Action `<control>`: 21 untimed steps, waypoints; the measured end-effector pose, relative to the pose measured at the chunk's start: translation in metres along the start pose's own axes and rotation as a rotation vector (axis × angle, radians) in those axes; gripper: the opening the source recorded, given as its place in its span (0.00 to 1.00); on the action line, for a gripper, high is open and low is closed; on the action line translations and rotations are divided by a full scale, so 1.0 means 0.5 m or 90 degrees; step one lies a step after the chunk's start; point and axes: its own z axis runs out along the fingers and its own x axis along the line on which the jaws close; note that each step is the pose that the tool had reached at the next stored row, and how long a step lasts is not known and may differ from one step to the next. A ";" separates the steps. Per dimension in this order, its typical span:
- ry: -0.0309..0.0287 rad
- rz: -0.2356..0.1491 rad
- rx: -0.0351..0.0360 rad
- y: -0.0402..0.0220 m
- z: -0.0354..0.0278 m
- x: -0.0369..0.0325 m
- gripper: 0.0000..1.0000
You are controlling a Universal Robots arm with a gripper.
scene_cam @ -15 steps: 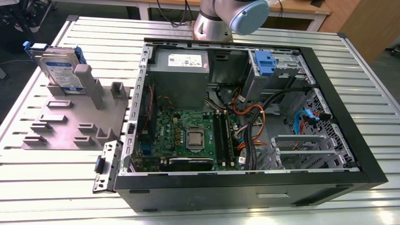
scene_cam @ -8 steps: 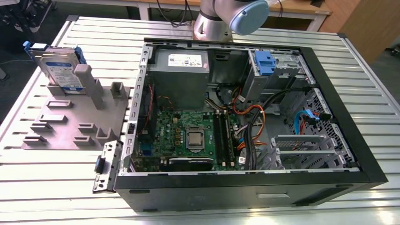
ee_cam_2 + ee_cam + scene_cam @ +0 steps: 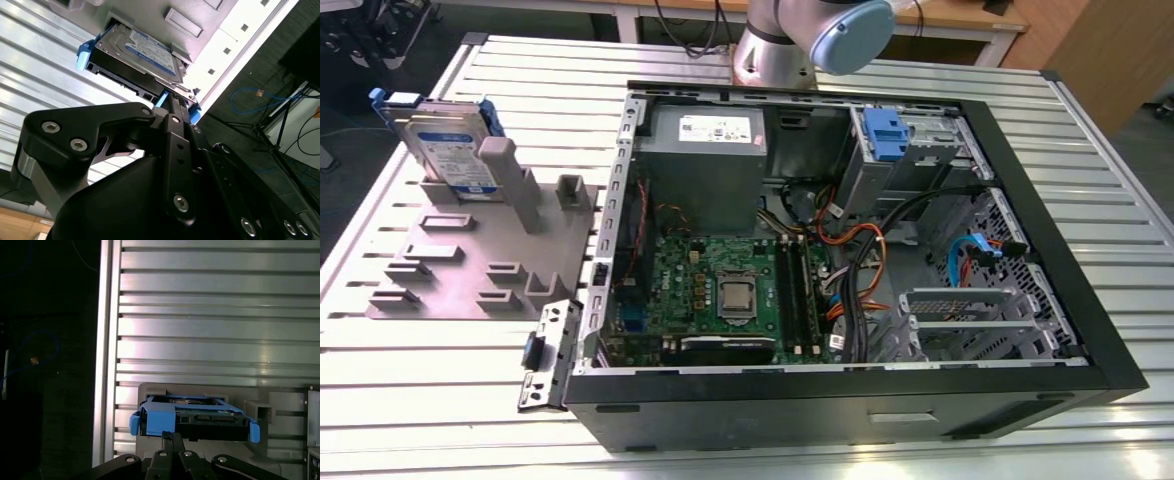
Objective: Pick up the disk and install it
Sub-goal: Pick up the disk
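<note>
The disk [image 3: 448,142], silver with a white-and-blue label and a blue plastic carrier, stands on edge in a grey fixture [image 3: 467,262] at the exterior view's left. In both wrist views it lies just beyond my fingertips: its label side [image 3: 150,49] in the second, its blue-framed top edge [image 3: 195,418] in the first. My gripper [image 3: 172,438] points at the disk with its black fingers [image 3: 171,107] drawn together and nothing between them. It stays apart from the disk.
An open computer case [image 3: 1107,330] lies on the slatted metal table [image 3: 440,400], with a motherboard [image 3: 720,290], a grey power supply box [image 3: 707,150] and a fixed blue caddy [image 3: 886,135] inside. The arm's base [image 3: 781,50] stands behind the case. The table edge [image 3: 106,340] runs beside the fixture.
</note>
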 end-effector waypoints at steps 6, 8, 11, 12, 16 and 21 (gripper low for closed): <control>0.0000 -0.002 0.0001 0.000 0.000 0.000 0.11; 0.0001 -0.002 0.0001 0.000 0.000 0.000 0.11; 0.0001 -0.006 0.0002 0.000 0.000 0.000 0.11; 0.0002 -0.007 0.0003 0.000 0.000 0.000 0.11; 0.0004 -0.012 0.0005 0.000 0.000 0.000 0.11; 0.0006 -0.017 0.0007 0.000 0.000 0.000 0.11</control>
